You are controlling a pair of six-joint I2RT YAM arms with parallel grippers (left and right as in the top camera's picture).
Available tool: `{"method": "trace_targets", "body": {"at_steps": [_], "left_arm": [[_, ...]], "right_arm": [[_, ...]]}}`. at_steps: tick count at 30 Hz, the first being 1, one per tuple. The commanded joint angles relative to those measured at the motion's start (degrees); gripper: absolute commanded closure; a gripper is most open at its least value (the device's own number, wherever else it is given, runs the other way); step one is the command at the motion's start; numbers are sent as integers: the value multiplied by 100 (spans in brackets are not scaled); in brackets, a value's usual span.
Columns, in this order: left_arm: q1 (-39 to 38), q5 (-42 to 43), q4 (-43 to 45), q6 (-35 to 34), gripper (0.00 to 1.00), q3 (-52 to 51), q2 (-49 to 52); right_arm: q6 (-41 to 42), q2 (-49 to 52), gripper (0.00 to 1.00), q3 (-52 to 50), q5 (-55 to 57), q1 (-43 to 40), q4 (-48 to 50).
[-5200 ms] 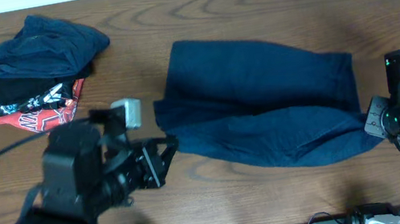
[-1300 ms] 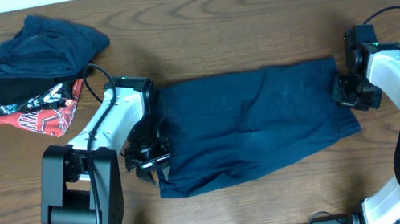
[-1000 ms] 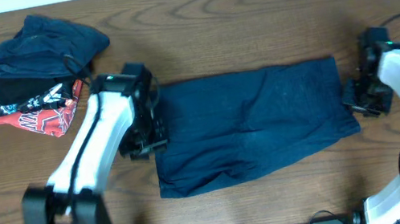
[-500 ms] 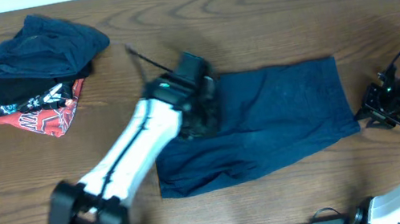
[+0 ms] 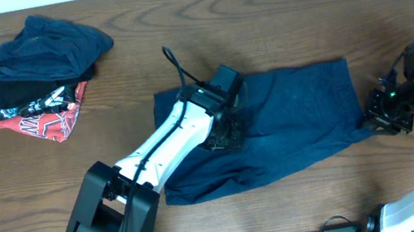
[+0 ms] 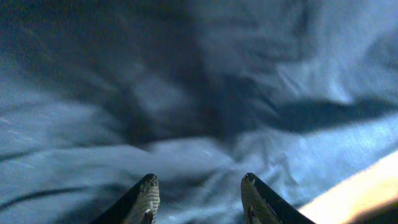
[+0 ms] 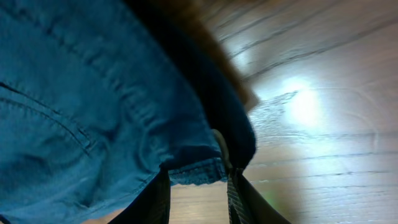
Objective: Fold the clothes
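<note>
Wide navy garment [image 5: 291,114] lies spread at the centre of the wooden table [image 5: 173,12]. Left gripper [image 5: 225,134] is over its left-middle, 2 fingers [image 6: 148,190] apart, holding nothing. Right gripper [image 5: 381,114] meets its right hem; grip unclear. Other clothes [image 5: 40,72] are piled far left.

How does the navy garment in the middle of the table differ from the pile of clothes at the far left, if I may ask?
The navy garment lies spread out wide; the pile is folded and stacked. The garment is plain navy; the pile includes a red-and-black printed piece. Both are soft cloth on the table.
</note>
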Motion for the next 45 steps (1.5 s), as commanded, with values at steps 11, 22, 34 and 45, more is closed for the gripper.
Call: {"method": "trace_targets", "body": {"at_steps": [11, 22, 34, 45], "left_arm": [[975, -1215, 2280, 1115, 45, 319, -118], [1292, -1176, 3211, 1110, 35, 319, 352], [1281, -1104, 2361, 1110, 35, 319, 485], [1412, -1106, 2347, 1034, 32, 321, -739]], "right_arm": [[-109, -101, 71, -37, -302, 671, -48], [175, -98, 71, -42, 413, 1043, -48], [1117, -98, 99, -42, 1394, 1001, 664], [1255, -98, 99, -42, 1602, 999, 2354]]}}
